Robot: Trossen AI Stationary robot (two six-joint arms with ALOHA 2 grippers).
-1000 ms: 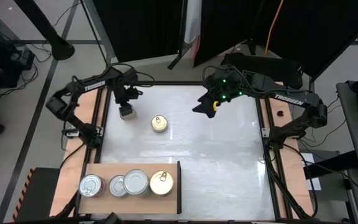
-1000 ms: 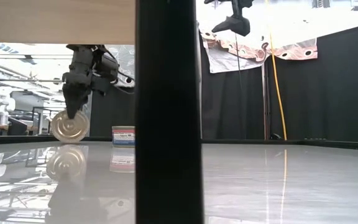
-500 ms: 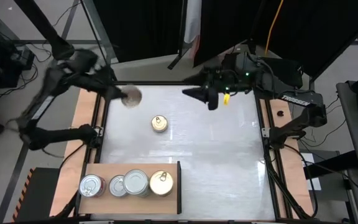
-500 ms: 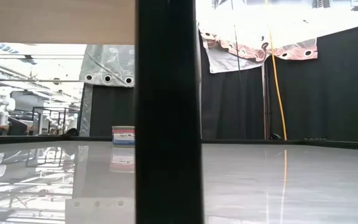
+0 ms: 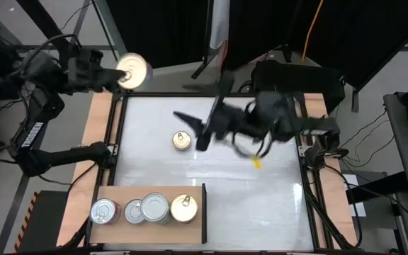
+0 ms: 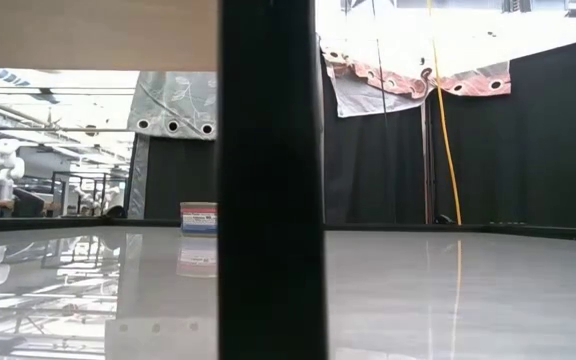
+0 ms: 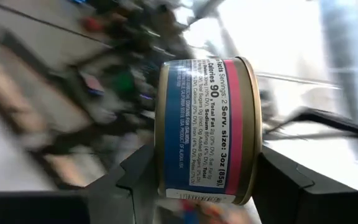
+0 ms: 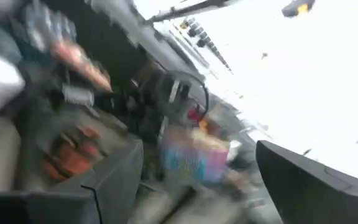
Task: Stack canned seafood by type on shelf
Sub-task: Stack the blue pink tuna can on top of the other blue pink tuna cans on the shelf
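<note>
Tin [image 7: 207,129] sideways in left pincer [image 7: 207,177]

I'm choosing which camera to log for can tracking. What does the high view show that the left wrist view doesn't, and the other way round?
Only the high view shows the shelf with four cans on it, a gold-lidded can alone on the white table, and the right gripper, open, raised high above the table. Only the left wrist view shows the held can's blue and pink label with its nutrition text. Both show the left gripper shut on that can, raised beyond the table's far left corner.
</note>
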